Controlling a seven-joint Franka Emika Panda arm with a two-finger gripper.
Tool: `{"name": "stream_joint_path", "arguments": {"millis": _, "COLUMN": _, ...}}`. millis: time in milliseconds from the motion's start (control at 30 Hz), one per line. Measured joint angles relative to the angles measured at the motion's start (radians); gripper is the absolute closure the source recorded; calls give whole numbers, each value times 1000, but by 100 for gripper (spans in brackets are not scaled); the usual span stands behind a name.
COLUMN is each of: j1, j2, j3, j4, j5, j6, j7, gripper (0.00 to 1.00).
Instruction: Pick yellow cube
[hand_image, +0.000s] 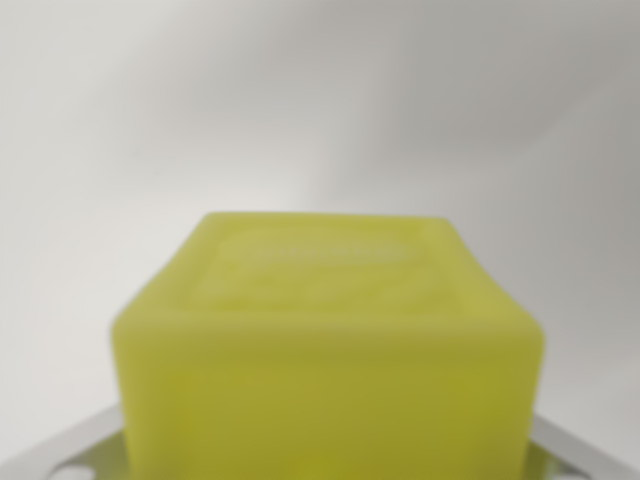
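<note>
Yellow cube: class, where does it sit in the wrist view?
The yellow cube fills the lower centre of the wrist view, close up and blurred, with grey metal parts at its bottom corners.

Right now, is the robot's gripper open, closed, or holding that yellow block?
Gripper: cannot be told. The yellow cube fills the blurry wrist view, with pale metal parts showing at the bottom corners, but no fingertips are clearly visible.

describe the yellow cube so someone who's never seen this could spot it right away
A plain white surface fills the wrist view, out of focus. At the bottom centre, very close to the camera, sits the yellow cube, with pale metal gripper parts showing at both its lower corners. It is the only coloured thing, a blurry lime-yellow block with rounded edges.
</note>
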Motion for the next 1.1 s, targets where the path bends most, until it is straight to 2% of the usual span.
{"name": "stream_joint_path", "arguments": {"millis": 1100, "j1": 0, "j2": -168, "j3": 0, "j4": 22, "j5": -1, "j6": -191, "j7": 1, "gripper": 100}}
